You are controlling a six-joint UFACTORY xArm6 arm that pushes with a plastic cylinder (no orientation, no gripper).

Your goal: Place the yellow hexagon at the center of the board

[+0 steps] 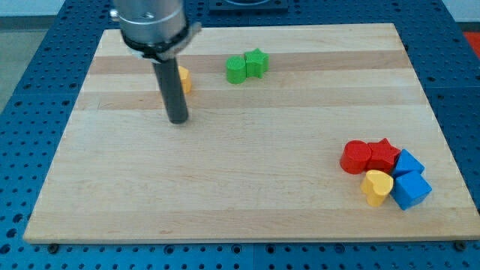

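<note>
My tip (178, 120) is a bare rod holding nothing, standing in the upper left of the frame, just below the yellow hexagon (184, 78), which the rod half hides. To push well, I should circle to the hexagon's upper-left side, then drive it down-right toward the board (247, 187) centre, steering clear of the green blocks (246, 66).

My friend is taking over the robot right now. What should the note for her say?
My tip rests on the board, upper left, just below and left of the yellow hexagon, which the rod partly hides; whether they touch cannot be told.
Two green blocks sit touching to the hexagon's right.
Done: nothing yet; the hexagon is far from the center.
Left: get behind the hexagon and push it down and right to the middle.
</note>
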